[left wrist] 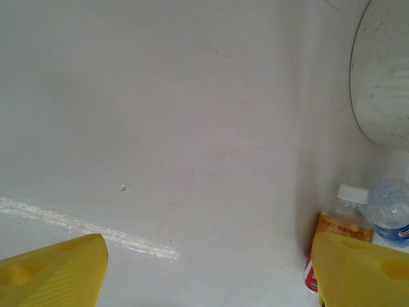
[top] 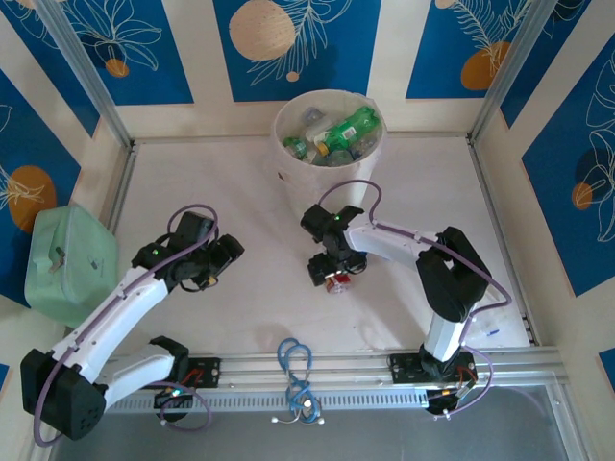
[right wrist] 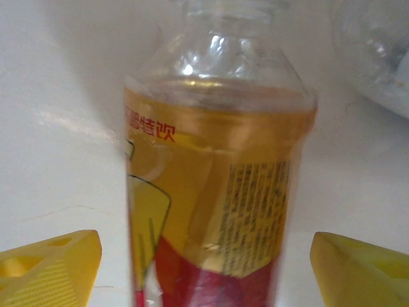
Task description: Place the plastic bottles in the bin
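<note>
Yellow right fingers (right wrist: 51,272) stand spread on either side of the clear plastic bottle with an orange-and-red label (right wrist: 217,192), not touching it. We see it lying on its side, just before the round pale bin (top: 286,178). Our left fingers (left wrist: 57,272) gape empty, nearer and left of that bin.

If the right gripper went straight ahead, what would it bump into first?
The orange-and-red labelled bottle, straight ahead between the open fingers of the right gripper; probably very close, though depth is unclear.
</note>
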You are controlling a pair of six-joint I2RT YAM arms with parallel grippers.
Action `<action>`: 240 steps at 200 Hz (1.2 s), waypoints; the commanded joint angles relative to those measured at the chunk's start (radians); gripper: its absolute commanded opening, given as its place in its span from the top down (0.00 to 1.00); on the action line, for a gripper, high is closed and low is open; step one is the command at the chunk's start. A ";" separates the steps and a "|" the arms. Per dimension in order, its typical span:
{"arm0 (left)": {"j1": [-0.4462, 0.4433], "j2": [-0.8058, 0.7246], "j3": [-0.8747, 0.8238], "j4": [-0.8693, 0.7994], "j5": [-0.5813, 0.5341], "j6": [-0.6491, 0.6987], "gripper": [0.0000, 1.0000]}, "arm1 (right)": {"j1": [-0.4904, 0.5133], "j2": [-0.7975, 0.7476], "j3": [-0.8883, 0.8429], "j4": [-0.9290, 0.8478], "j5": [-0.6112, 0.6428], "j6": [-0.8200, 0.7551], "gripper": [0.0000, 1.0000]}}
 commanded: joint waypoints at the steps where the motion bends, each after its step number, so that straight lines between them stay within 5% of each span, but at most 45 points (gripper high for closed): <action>1: 0.011 0.002 0.039 -0.016 -0.019 0.035 0.17 | 0.007 0.020 -0.020 -0.010 -0.003 0.015 0.17; 60: 0.012 0.004 0.042 -0.020 -0.028 0.029 0.17 | 0.030 0.039 -0.024 -0.006 0.003 0.029 0.27; 102: 0.017 0.001 0.044 -0.022 -0.035 0.027 0.17 | 0.061 0.006 -0.025 -0.021 0.018 0.038 0.43; 157: 0.020 0.008 0.077 -0.022 -0.058 0.060 0.17 | 0.217 -0.143 0.056 -0.166 0.094 0.107 0.49; 203: 0.020 -0.002 0.187 -0.030 -0.126 0.163 0.16 | 0.186 -0.257 0.418 -0.288 0.086 0.076 0.50; 240: 0.020 0.015 0.258 -0.020 -0.116 0.239 0.15 | 0.049 -0.144 0.877 -0.310 -0.001 0.079 0.49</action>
